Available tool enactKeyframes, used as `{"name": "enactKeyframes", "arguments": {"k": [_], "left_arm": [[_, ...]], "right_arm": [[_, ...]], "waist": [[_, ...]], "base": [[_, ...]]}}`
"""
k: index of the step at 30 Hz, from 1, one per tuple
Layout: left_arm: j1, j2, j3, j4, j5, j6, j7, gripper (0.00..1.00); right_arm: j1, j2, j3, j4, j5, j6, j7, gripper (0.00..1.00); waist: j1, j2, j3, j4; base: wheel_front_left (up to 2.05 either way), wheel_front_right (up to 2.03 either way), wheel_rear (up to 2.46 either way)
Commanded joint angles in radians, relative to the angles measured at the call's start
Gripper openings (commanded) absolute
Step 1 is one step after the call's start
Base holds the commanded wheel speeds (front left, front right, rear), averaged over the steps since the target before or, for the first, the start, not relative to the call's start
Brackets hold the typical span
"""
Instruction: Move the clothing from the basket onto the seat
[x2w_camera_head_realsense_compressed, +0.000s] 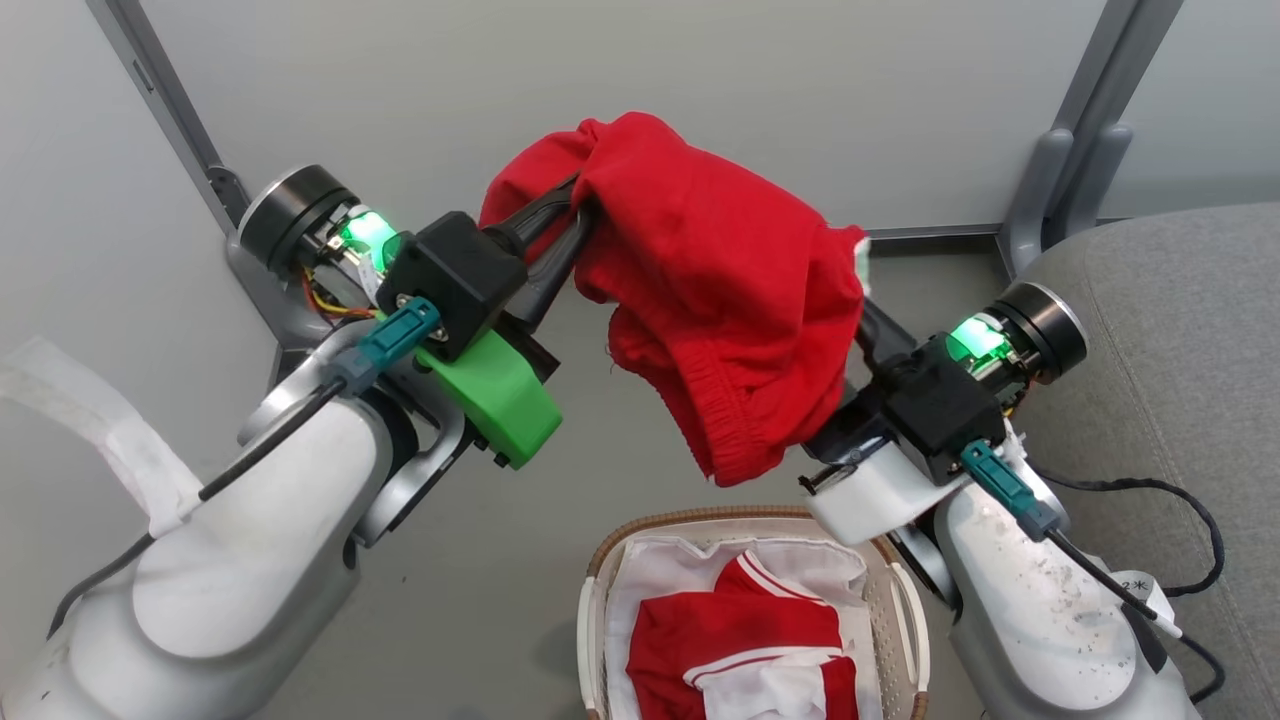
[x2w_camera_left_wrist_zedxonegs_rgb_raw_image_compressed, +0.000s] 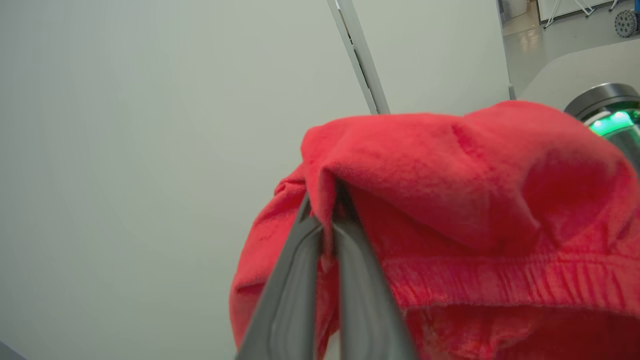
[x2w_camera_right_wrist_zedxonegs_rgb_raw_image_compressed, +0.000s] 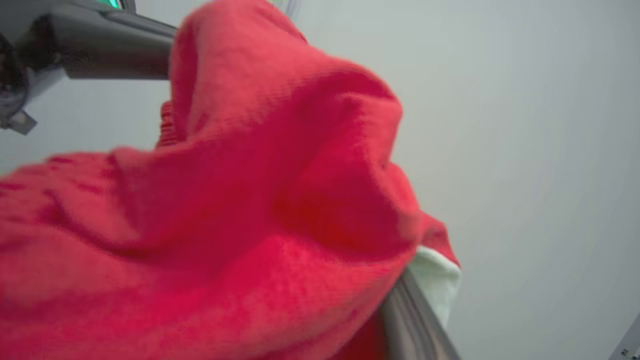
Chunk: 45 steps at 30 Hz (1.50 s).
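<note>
Left hand (x2w_camera_left_wrist_zedxonegs_rgb_raw_image_compressed: 324, 210) pinches clothing (x2w_camera_head_realsense_compressed: 720, 290) aloft; right hand (x2w_camera_head_realsense_compressed: 868, 325) buried inside.

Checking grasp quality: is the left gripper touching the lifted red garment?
Touching. In the left wrist view the left gripper has both fingers closed on a fold of the red garment, fabric pinched between them.

Red garment (x2w_camera_head_realsense_compressed: 720, 300) raised above basket (x2w_camera_head_realsense_compressed: 690, 517), left end effector (x2w_camera_head_realsense_compressed: 577, 215) gripping it, seat (x2w_camera_head_realsense_compressed: 1180, 330) right

Pale wall panels (x2w_camera_head_realsense_compressed: 620, 60), joined by grey metal posts (x2w_camera_head_realsense_compressed: 1100, 100), meet a grey floor (x2w_camera_head_realsense_compressed: 480, 580).
</note>
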Motion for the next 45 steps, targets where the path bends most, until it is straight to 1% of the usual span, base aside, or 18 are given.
{"name": "enactKeyframes", "arguments": {"k": [1,2,9,10,15,16,17,18,19,20,27,34,36,38,41,45], "left_arm": [[0.022,0.011,0.006,0.007,-0.008,0.007,-0.006,0.0],[0.025,0.015,0.009,0.01,-0.011,0.009,-0.008,0.0],[0.073,0.041,0.045,0.052,-0.048,0.031,-0.043,0.0],[0.084,0.043,0.052,0.064,-0.057,0.038,-0.051,0.0],[0.138,0.049,0.074,0.121,-0.1,0.046,-0.091,0.0],[0.153,0.047,0.077,0.135,-0.106,0.046,-0.105,0.15],[0.166,0.044,0.08,0.148,-0.11,0.048,-0.119,0.45],[0.178,0.041,0.081,0.158,-0.114,0.05,-0.133,0.84],[0.193,0.035,0.082,0.171,-0.12,0.053,-0.151,1.0],[0.207,0.028,0.084,0.182,-0.127,0.056,-0.166,1.0],[0.31,-0.048,0.063,0.286,-0.171,0.038,-0.286,1.0],[0.393,-0.123,0.065,0.377,-0.159,0.037,-0.354,1.0],[0.419,-0.149,0.086,0.386,-0.154,0.04,-0.36,1.0],[0.443,-0.179,0.127,0.363,-0.137,0.036,-0.36,1.0],[0.501,-0.215,0.19,0.33,-0.092,0.022,-0.359,1.0],[0.544,-0.247,0.248,0.314,-0.033,-0.001,-0.36,1.0]], "right_arm": [[-0.012,-0.003,0.005,-0.012,0.012,-0.001,-0.002,0.08],[-0.016,-0.003,0.008,-0.019,0.015,-0.001,-0.002,0.0],[-0.019,-0.003,0.016,-0.047,0.027,-0.001,-0.002,0.0],[-0.016,-0.003,0.013,-0.047,0.031,-0.001,-0.002,0.0],[0.001,-0.003,-0.007,-0.043,0.051,-0.001,-0.002,0.0],[0.003,-0.003,-0.014,-0.042,0.055,-0.001,-0.002,0.0],[0.005,-0.003,-0.019,-0.042,0.059,-0.001,-0.002,0.0],[0.007,-0.003,-0.025,-0.042,0.065,-0.001,-0.002,0.0],[0.009,-0.004,-0.031,-0.043,0.069,-0.001,-0.002,0.0],[0.012,-0.004,-0.037,-0.043,0.074,-0.001,-0.002,0.0],[0.027,-0.003,-0.073,-0.045,0.089,-0.001,-0.002,0.0],[0.05,-0.003,-0.121,-0.025,0.077,-0.001,-0.002,0.0],[0.061,-0.003,-0.138,-0.018,0.076,-0.001,-0.002,0.0],[0.067,-0.003,-0.155,-0.013,0.074,-0.001,-0.002,0.0],[0.078,-0.003,-0.175,-0.005,0.069,-0.001,-0.002,0.0],[0.08,-0.003,-0.194,0.003,0.069,-0.001,-0.002,0.0]], "waist": [[0.0001,0.0113,0.001,0.0],[0.0001,0.0113,0.002,-0.001],[0.0001,0.0113,0.013,-0.006],[0.0001,0.0113,0.014,-0.007],[0.0001,0.0113,0.021,-0.011],[0.0001,0.0113,0.022,-0.011],[0.0001,0.0113,0.024,-0.011],[0.0001,0.0113,0.025,-0.011],[0.0001,0.0113,0.027,-0.011],[0.0001,0.0113,0.028,-0.011],[0.0001,0.0113,0.04,-0.011],[0.0001,0.0113,0.047,-0.023],[0.0001,0.0113,0.048,-0.028],[0.0001,0.0113,0.05,-0.033],[0.0001,0.0113,0.051,-0.042],[0.0001,0.0113,0.051,-0.059]], "base": [[0.0,0.0,0.0],[0.0,0.0,0.0],[0.0,0.0,0.0],[0.0,0.0,0.0],[0.0,0.0,0.0],[0.0,0.0,0.0],[0.0,0.0,0.0],[0.0,0.0,0.0],[0.0,0.0,0.0],[0.0,0.0,0.0],[0.0,0.0,0.0],[0.0,0.0,0.0],[0.0,0.0,0.0],[0.0,0.0,0.0],[0.0,0.0,0.0],[0.0,0.0,0.0]]}}
